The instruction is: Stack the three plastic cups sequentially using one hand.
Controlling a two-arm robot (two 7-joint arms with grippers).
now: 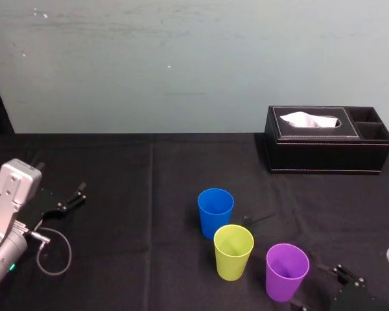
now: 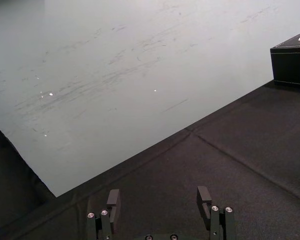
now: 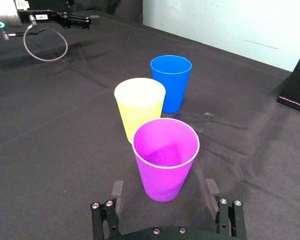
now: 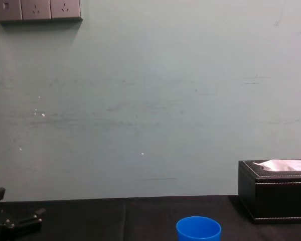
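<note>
Three plastic cups stand upright in a diagonal row on the black cloth: blue [image 1: 215, 210] farthest, yellow-green [image 1: 233, 251] in the middle, purple [image 1: 287, 271] nearest. My right gripper [image 1: 319, 288] is low at the front right, just beside the purple cup. In the right wrist view its fingers [image 3: 117, 192] stand wide on either side of the purple cup's [image 3: 165, 155] base without touching it, so the right gripper [image 3: 165, 190] is open. The yellow-green cup [image 3: 139, 105] and blue cup [image 3: 171, 81] line up behind. My left gripper [image 1: 74, 197] rests at the far left, open [image 2: 158, 196] and empty.
A black leather tissue box [image 1: 327, 139] sits at the back right near the wall. The left arm's cable loop [image 1: 55, 249] lies on the cloth at the left. The blue cup's rim [image 4: 198, 228] and the tissue box [image 4: 276, 193] show in the chest view.
</note>
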